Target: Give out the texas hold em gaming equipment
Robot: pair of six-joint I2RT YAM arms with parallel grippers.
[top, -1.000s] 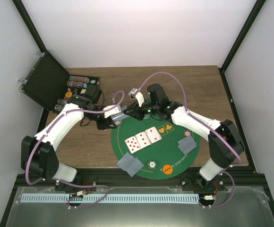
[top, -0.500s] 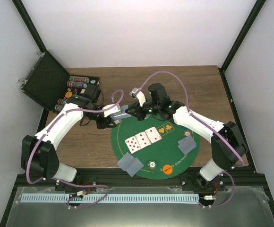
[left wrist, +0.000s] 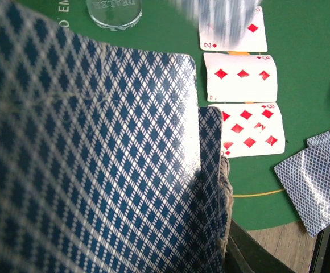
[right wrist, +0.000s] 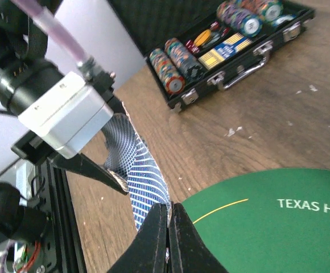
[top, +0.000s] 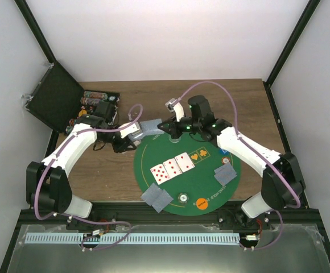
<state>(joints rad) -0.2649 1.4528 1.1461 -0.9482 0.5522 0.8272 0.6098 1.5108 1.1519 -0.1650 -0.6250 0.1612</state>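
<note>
From above, the left gripper [top: 128, 139] and right gripper [top: 163, 126] meet at the 11 o'clock edge of the round green felt mat [top: 176, 185], a grey-blue playing card [top: 151, 125] between them.

Left wrist view: the blue diamond-backed card stack [left wrist: 97, 159] that gripper clamps fills the frame. The three face-up diamond cards [left wrist: 242, 74] lie at 2 o'clock.

Right wrist view: the jaws are pinched tight on that card's edge, and a second card could drag along. The open black chip case [right wrist: 242, 65] sits apart at 1 o'clock.

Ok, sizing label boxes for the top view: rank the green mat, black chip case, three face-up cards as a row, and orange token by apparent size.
Largest to smallest:
green mat
black chip case, counting its open lid
row of three face-up cards
orange token
No near ties.
</note>
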